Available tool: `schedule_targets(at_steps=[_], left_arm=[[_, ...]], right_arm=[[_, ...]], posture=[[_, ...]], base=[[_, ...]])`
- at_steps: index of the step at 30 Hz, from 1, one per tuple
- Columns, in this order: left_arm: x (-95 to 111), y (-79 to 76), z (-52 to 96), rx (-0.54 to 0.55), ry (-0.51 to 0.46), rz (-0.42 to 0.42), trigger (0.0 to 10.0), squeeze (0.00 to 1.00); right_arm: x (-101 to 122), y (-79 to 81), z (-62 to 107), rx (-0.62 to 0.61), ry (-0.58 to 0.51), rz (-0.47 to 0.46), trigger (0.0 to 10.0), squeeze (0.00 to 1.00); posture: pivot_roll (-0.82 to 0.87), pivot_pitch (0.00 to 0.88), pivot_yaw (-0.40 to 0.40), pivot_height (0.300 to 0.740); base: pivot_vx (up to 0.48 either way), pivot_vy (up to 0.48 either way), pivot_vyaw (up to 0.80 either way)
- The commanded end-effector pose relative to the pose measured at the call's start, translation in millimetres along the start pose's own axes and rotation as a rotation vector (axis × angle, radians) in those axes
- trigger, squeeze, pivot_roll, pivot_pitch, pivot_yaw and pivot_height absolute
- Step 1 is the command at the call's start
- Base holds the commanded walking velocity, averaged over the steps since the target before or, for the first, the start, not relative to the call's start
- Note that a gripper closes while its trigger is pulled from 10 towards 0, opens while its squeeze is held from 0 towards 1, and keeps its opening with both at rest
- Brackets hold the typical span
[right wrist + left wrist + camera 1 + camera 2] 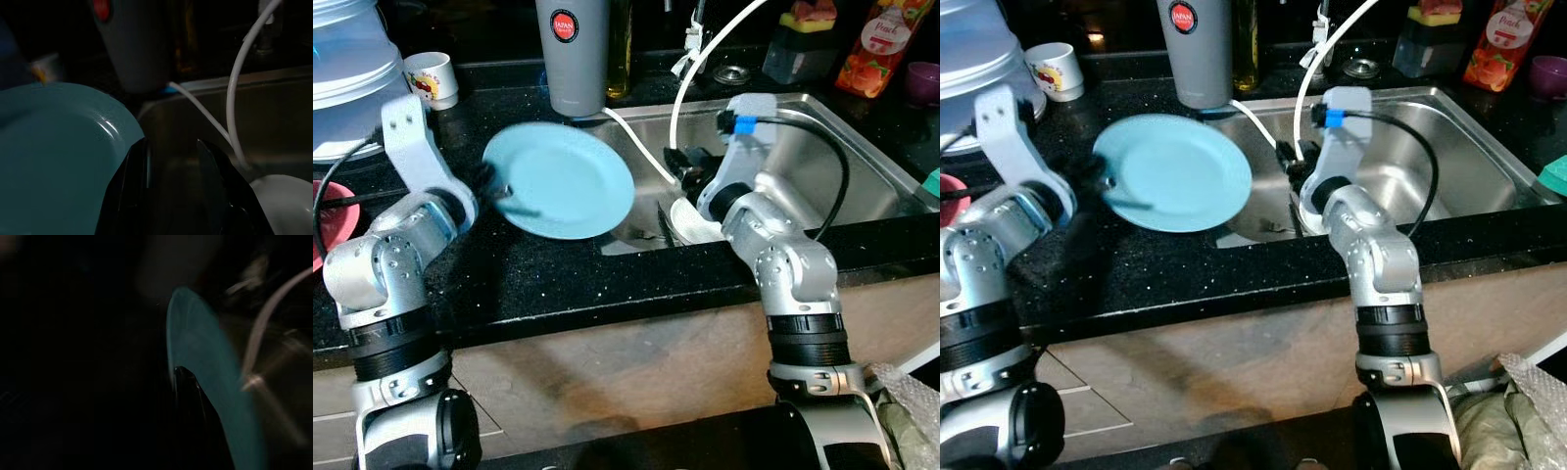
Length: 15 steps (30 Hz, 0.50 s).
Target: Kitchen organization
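Plate-handling seems to be the step in hand: our left gripper (499, 193) pinches the rim of the round light-blue plate (563, 181), holding it tilted above the black speckled countertop (558, 279) just left of the stainless steel sink (842, 157), and we judge the next move calls for a level carry and a gentle set-down, perhaps onto that countertop. Our right gripper (173, 161) is held above the sink beside a white dish (286, 200), fingers slightly apart on nothing. Its wrist view shows that gap, which the head views hide, while all three take in the grey tumbler (572, 54) behind the sink's left corner.
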State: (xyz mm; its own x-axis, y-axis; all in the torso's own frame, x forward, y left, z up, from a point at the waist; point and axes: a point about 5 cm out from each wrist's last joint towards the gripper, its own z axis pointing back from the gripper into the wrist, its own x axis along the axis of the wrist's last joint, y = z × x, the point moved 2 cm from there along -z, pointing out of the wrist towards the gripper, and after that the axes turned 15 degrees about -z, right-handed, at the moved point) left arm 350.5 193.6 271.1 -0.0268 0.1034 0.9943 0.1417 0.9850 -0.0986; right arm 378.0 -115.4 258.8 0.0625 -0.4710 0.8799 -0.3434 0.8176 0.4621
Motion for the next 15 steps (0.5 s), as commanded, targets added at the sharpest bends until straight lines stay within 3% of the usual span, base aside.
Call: schedule_targets(at_steps=[1,7,8,12,13,14,15], left_arm=[[12,-8.8,3.2,-0.049,-0.103,-0.024,0.0,0.00],[21,-10.7,5.5,-0.080,-0.186,-0.002,0.0,0.00],[24,-12.4,7.5,-0.106,-0.225,0.014,0.0,0.00],[33,-17.9,11.5,-0.174,-0.291,0.064,0.0,0.00],[35,-19.0,12.4,-0.186,-0.306,0.070,0.0,0.00],[35,-19.0,12.4,-0.186,-0.306,0.070,0.0,0.00],[37,-19.4,12.9,-0.194,-0.315,0.077,0.0,0.00]], right_arm=[[4,0.7,-0.3,0.006,-0.010,-0.074,10.0,0.00],[3,3.4,0.7,0.035,0.005,-0.170,10.0,0.00],[3,6.0,1.2,0.061,0.017,-0.232,10.0,0.00],[2,9.0,2.0,0.095,0.037,-0.304,10.0,0.02],[1,9.4,2.3,0.101,0.044,-0.316,10.0,0.27],[1,9.4,2.3,0.101,0.044,-0.316,10.0,0.27],[1,9.8,2.5,0.106,0.047,-0.325,10.0,1.00]], posture=[[0.01,0.093,0.017,0.740],[0.01,0.093,0.021,0.740],[0.01,0.093,0.021,0.740],[0.01,0.096,0.023,0.740],[0.01,0.096,0.023,0.740],[0.01,0.096,0.023,0.740],[0.01,0.096,0.023,0.740]], base=[[0.000,0.000,0.00],[0.000,0.000,0.00],[0.000,0.000,0.00],[0.000,0.000,0.00],[0.000,0.000,0.00],[0.000,0.000,0.00],[0.000,0.000,0.00]])
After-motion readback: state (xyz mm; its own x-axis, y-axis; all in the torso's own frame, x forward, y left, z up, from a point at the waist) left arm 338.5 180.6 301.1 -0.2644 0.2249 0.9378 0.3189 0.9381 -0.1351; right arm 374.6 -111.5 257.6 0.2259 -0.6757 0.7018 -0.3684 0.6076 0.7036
